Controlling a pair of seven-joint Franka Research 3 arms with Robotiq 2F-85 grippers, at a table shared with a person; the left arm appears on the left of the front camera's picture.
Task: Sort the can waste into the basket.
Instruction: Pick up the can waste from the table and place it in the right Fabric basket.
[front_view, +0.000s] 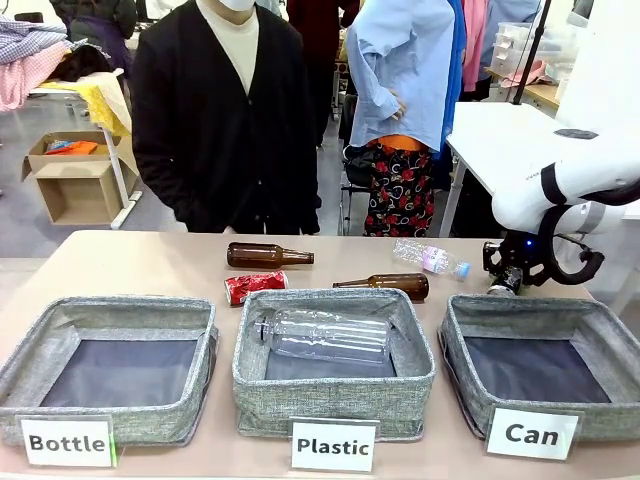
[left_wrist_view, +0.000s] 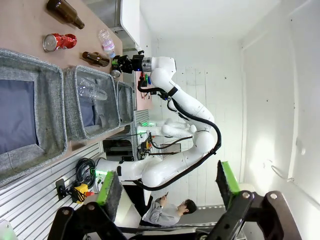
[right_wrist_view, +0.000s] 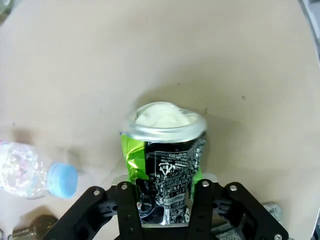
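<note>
The left fingers (left_wrist_view: 111, 186) stand wide open and hold nothing, far to the left of the Can basket (front_view: 598, 418). The crushed red can (front_view: 255, 287) lies on its side on the surface (front_view: 150, 265), well to the left of that basket and a little behind its back rim line. Its long axis runs about across the surface.

The dark can (right_wrist_view: 162, 150), black and green with a silver top, is just behind the back left corner of the basket. The right fingers (right_wrist_view: 201, 202) are closed on its two sides. Its body runs across them, and the silver top points away from the basket. I cannot tell if it is lifted off the surface.

So the right arm is clearly the nearer one. I judge that the coming move is a short carry over the back rim of the basket, then a release.
</note>
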